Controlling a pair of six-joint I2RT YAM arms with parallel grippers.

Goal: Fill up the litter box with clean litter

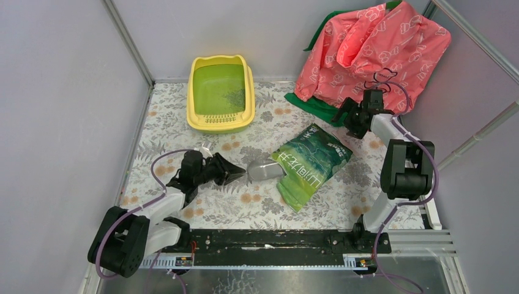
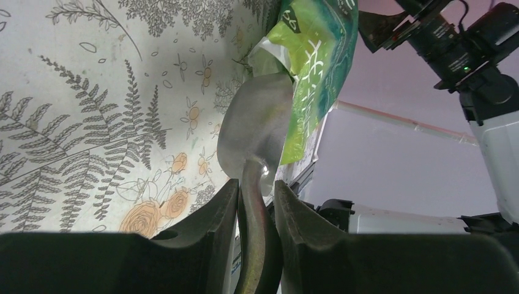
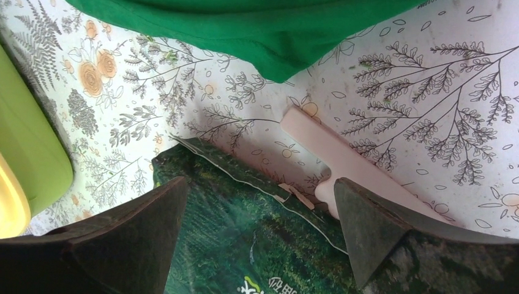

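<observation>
left end effector [image 2: 256,188] grips scoop [image 2: 260,116]; right [image 3: 260,184] wide open

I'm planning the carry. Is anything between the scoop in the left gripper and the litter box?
Nothing visible. From above, only bare floral mat lies between the scoop and the litter box. The bag lies on the scoop's other side, off that path.

surface: floral-print table [image 1: 245,205] | on it: litter box [image 1: 220,125]; green bag [image 1: 312,162]; pink sack [image 1: 367,55]; green cloth [image 1: 315,109]
</observation>
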